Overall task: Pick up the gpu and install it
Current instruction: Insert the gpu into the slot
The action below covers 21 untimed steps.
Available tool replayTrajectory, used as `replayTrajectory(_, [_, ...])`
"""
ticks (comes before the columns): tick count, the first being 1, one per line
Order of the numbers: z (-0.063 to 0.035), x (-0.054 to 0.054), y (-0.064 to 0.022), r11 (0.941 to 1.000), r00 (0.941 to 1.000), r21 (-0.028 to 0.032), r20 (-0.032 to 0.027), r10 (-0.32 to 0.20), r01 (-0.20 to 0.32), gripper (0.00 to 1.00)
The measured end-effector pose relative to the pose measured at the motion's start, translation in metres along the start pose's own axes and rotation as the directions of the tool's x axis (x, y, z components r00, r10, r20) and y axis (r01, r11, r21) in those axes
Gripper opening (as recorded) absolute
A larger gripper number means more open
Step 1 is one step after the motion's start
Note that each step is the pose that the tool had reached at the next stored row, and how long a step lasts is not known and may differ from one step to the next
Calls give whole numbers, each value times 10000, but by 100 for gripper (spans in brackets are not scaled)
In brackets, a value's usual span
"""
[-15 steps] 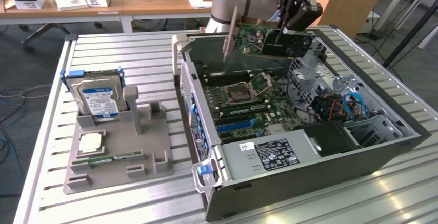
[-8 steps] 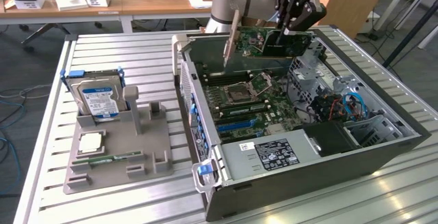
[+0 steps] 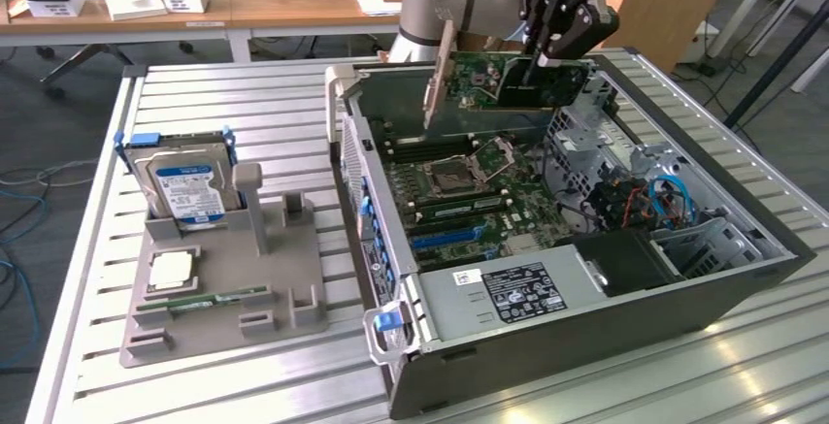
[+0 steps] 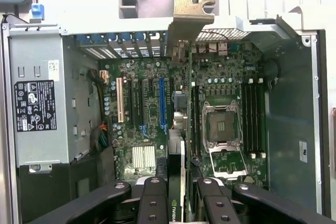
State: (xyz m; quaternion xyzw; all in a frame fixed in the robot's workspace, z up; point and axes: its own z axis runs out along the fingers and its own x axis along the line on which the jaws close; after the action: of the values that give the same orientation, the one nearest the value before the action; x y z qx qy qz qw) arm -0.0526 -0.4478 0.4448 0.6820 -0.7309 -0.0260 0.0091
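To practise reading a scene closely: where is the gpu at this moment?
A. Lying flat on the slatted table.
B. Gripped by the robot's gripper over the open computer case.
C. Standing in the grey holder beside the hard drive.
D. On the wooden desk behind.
B: the gripper is closed on the gpu, holding it on edge over the open computer case.
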Motion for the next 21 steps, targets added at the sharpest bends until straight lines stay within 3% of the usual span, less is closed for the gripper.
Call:
replayTrajectory(2, [1, 0, 0, 10000, 10000, 78, 3, -50, 50, 26])
replayTrajectory(4, [0, 0, 0, 9998, 9999, 119, 0, -136, 135, 26])
replayTrajectory(8, [1, 0, 0, 9996, 9997, 132, -4, -248, 248, 26])
replayTrajectory(13, [3, 0, 0, 9969, 9970, 133, -29, -771, 771, 26])
replayTrajectory(21, [31, 1, -1, 9962, 9963, 154, -35, -862, 863, 26])
